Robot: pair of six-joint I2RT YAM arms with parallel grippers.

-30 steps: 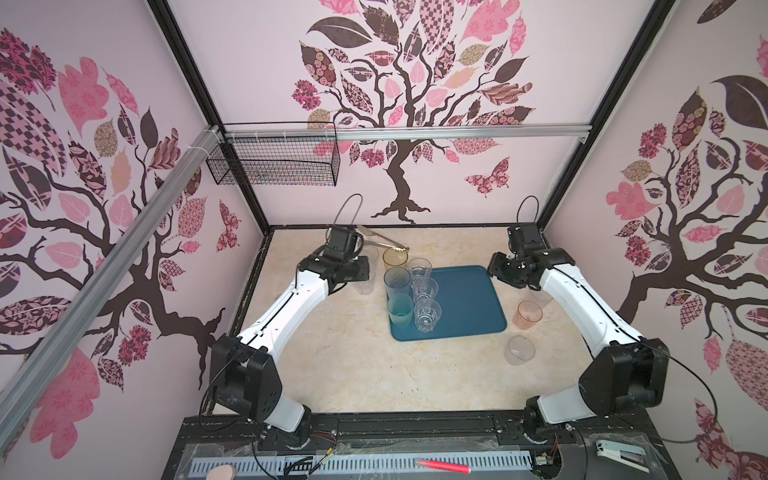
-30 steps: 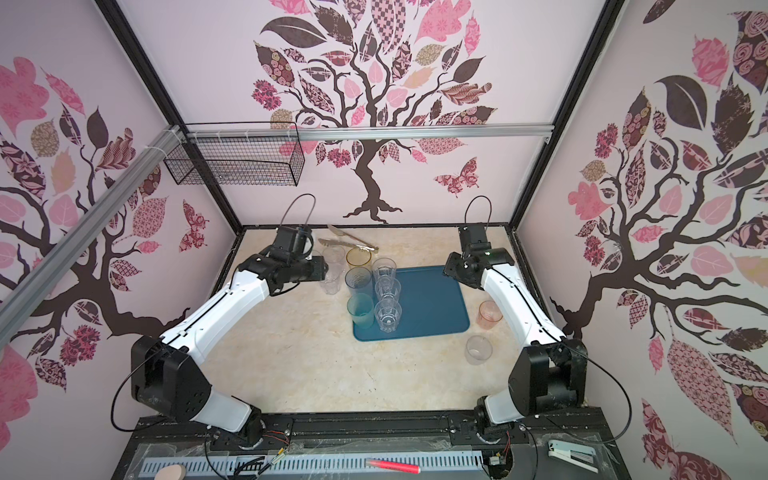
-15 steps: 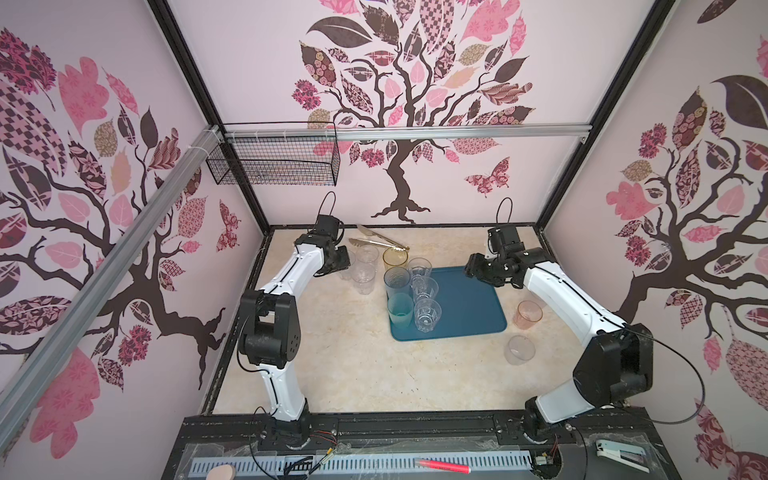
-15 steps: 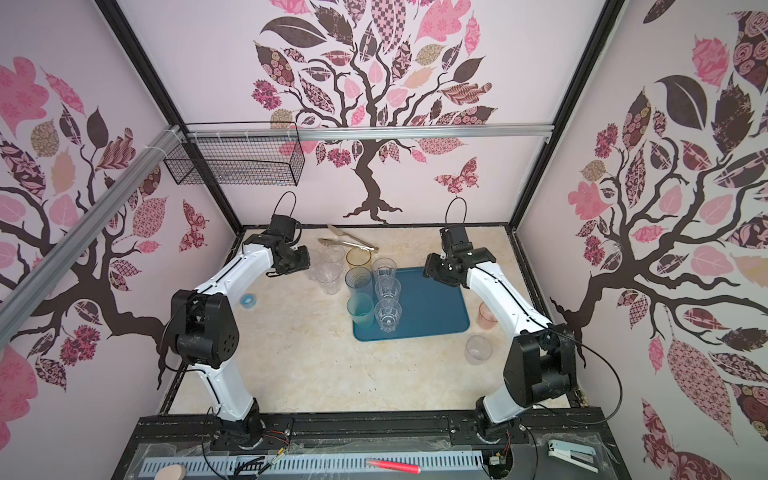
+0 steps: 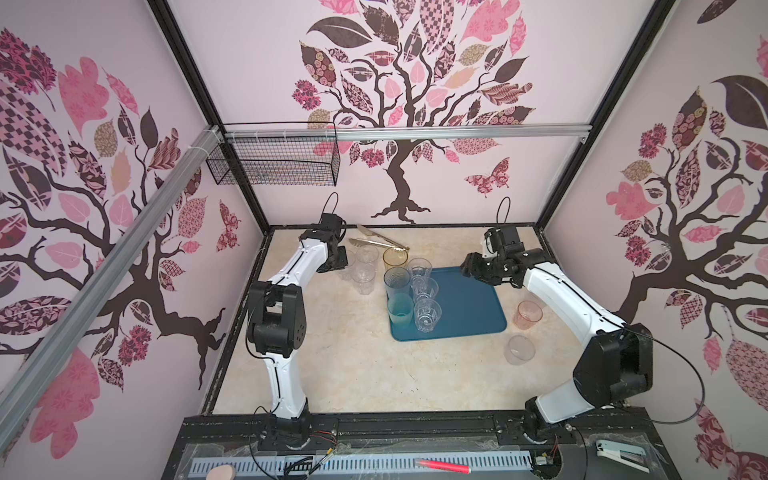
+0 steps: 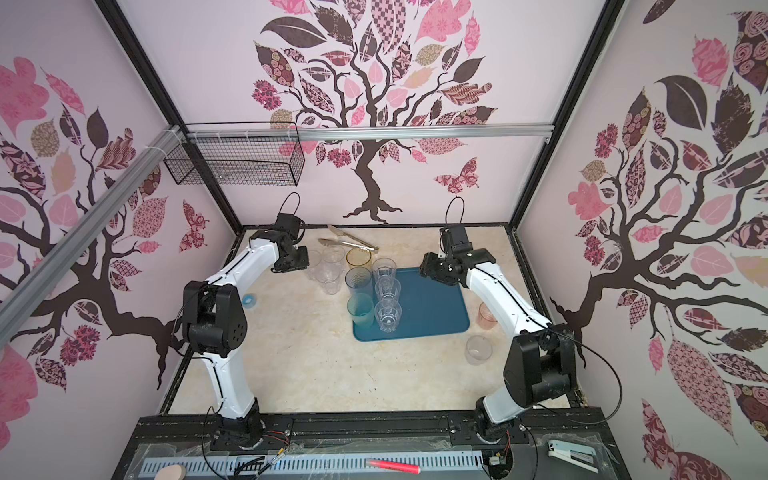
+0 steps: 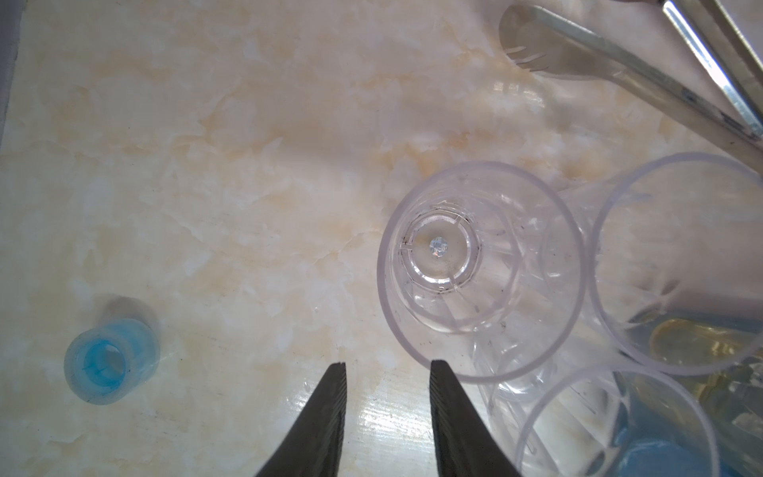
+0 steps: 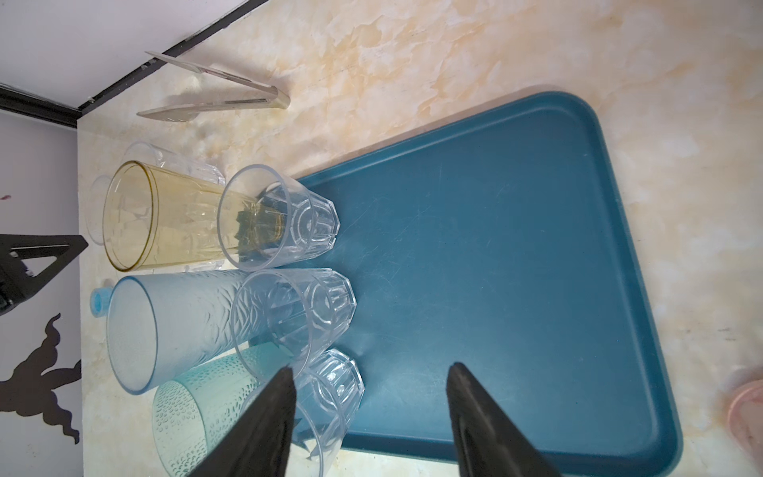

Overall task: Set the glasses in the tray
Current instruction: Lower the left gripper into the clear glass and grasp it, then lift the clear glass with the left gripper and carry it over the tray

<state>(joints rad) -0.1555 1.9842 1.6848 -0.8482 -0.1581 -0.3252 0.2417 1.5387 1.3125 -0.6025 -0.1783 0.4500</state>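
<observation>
A plain glass [image 5: 519,350] and a pink glass [image 5: 528,315] stand on the surface [image 5: 353,374] just off the tray's [image 5: 469,307] right side. Three bumpy glasses [image 5: 424,289] stand in a row in the tray near its left edge, with a teal glass [image 5: 400,311] and a blue glass [image 5: 397,282] beside them. The right claw [image 8: 370,367] hangs open and empty over the tray. Past the tray's far left corner the left claw [image 7: 388,365] is open and empty too, beside a clear glass [image 7: 481,268]. Tongs [image 5: 382,237] lie farthest back.
</observation>
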